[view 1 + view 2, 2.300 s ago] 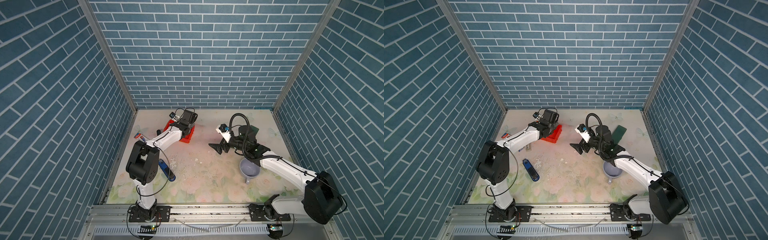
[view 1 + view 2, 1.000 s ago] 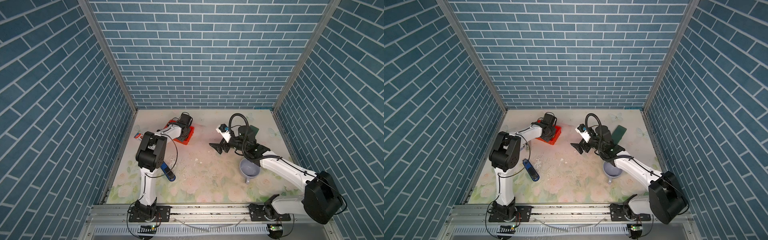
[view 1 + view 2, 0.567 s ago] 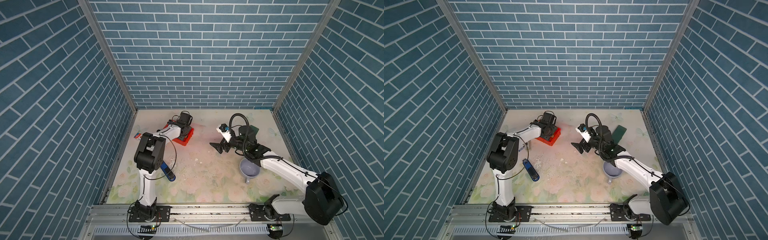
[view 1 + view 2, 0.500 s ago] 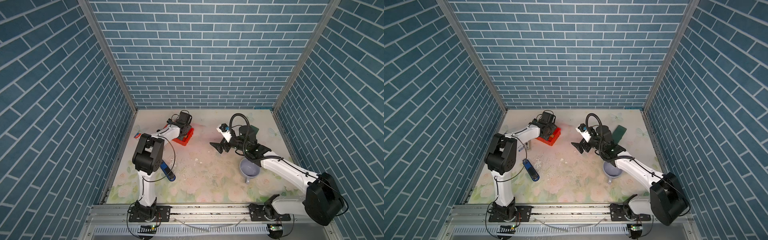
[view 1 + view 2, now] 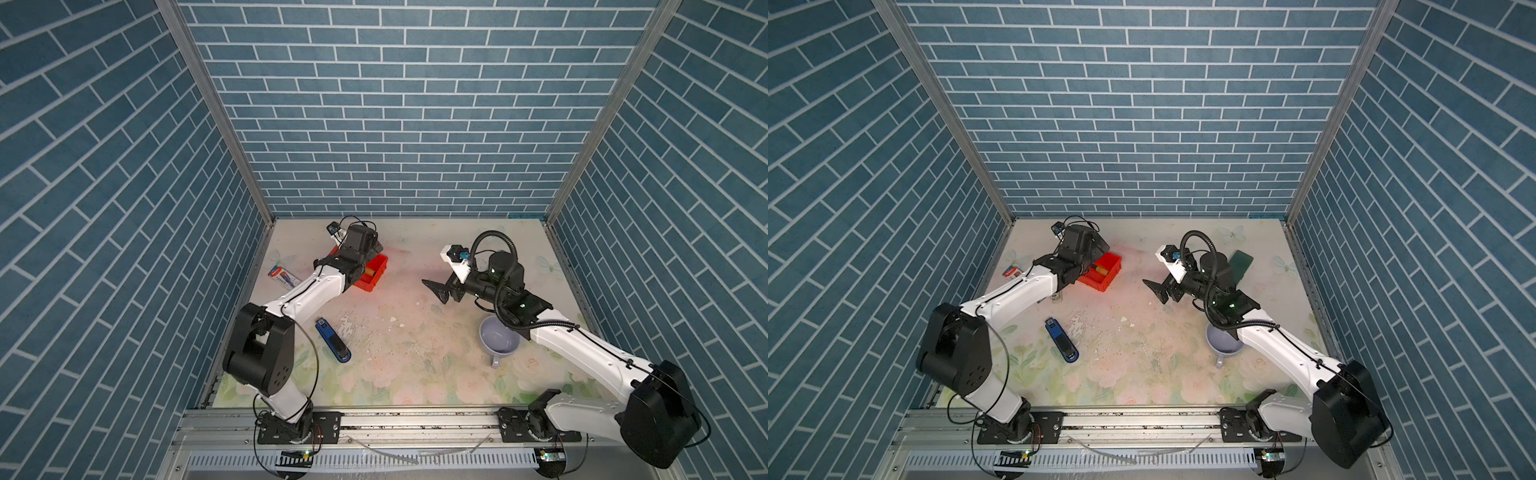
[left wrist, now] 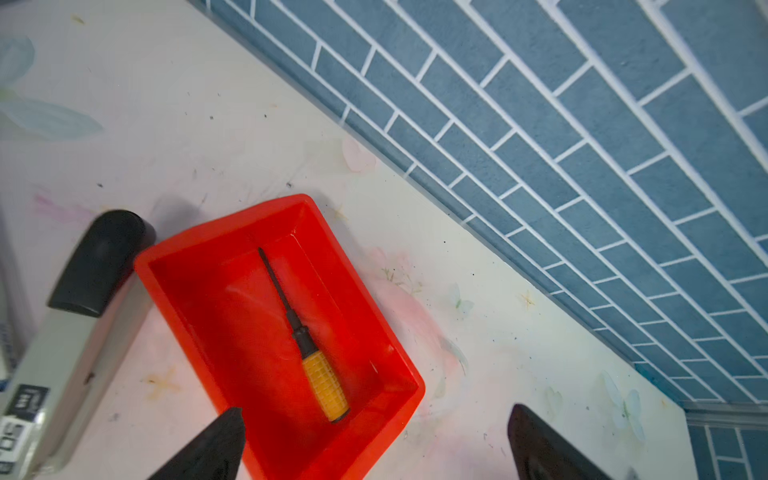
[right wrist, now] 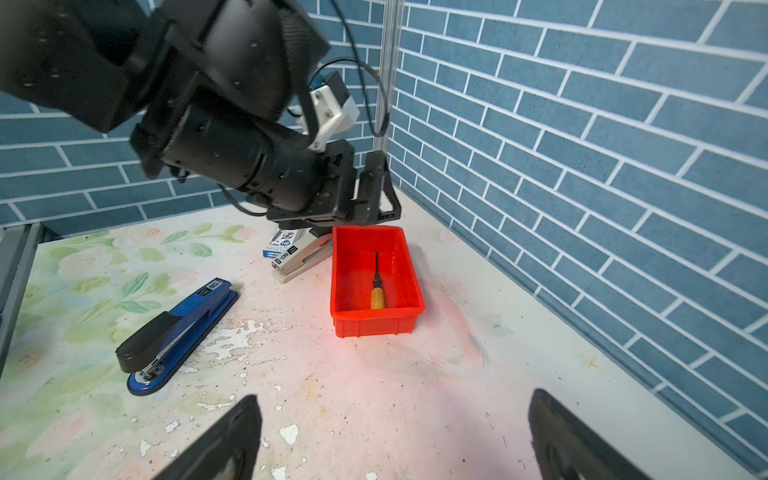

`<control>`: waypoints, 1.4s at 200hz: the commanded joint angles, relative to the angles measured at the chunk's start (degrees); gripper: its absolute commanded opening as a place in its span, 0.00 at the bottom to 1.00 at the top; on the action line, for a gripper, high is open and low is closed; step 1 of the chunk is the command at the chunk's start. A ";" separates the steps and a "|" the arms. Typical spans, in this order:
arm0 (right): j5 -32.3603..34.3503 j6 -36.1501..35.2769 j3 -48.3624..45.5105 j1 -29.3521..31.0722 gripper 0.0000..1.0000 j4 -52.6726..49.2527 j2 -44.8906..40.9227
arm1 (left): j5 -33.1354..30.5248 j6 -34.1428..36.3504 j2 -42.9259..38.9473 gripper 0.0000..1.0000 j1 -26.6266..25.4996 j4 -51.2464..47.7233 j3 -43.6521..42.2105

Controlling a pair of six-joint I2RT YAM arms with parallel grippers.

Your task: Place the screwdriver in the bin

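Observation:
The screwdriver (image 6: pixel 323 384), with a yellow handle and a thin black shaft, lies flat on the floor of the red bin (image 6: pixel 188 246), free of any grip. It shows there in the right wrist view too, the screwdriver (image 7: pixel 377 293) in the bin (image 7: pixel 374 325). My left gripper (image 6: pixel 376 413) hovers open above the bin's near end, nothing between its fingers. In both top views it hangs over the bin (image 5: pixel 372 277) (image 5: pixel 1104 281) at the back left. My right gripper (image 7: pixel 395 397) (image 5: pixel 438 289) stands open and empty over the table's middle, well away from the bin.
A blue stapler (image 5: pixel 333 341) (image 7: pixel 178 328) lies at the front left. A grey stapler (image 7: pixel 300 259) and a small packet (image 5: pixel 284 277) sit left of the bin. A lavender mug (image 5: pixel 499 341) stands under my right arm, with a dark green box (image 5: pixel 1241 262) behind it. The back wall runs close behind the bin.
My left gripper has opened and let the screwdriver go; it now lies loose in the bin. The left arm's elbow has lowered. The right arm has shifted a little to the right.

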 commanded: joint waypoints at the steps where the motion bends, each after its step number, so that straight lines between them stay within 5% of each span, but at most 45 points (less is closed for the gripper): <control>1: 1.89 1.50 -3.10 -0.53 0.99 3.61 -2.51 | -2.44 13.59 -5.09 1.00 -0.23 7.79 -5.83; 58: 5.79 5.13 -8.51 -7.09 0.99 3.90 -8.58 | -1.51 33.85 -21.15 1.00 -0.08 20.28 -24.00; 104: 10.79 3.34 -12.72 -15.25 0.99 1.26 -12.13 | -1.59 44.16 -28.31 1.00 2.66 19.66 -30.68; 170: 21.15 -0.33 -19.25 -29.31 0.99 0.35 -11.33 | -2.93 46.21 -30.37 1.00 9.79 23.38 -39.01; 231: 17.42 9.82 -28.27 -35.79 0.99 26.44 2.92 | -2.93 45.03 -26.84 1.00 16.81 36.01 -44.71; 280: 14.69 10.96 -28.28 -38.37 0.99 33.83 10.80 | 0.41 44.89 -19.09 1.00 19.80 45.17 -45.26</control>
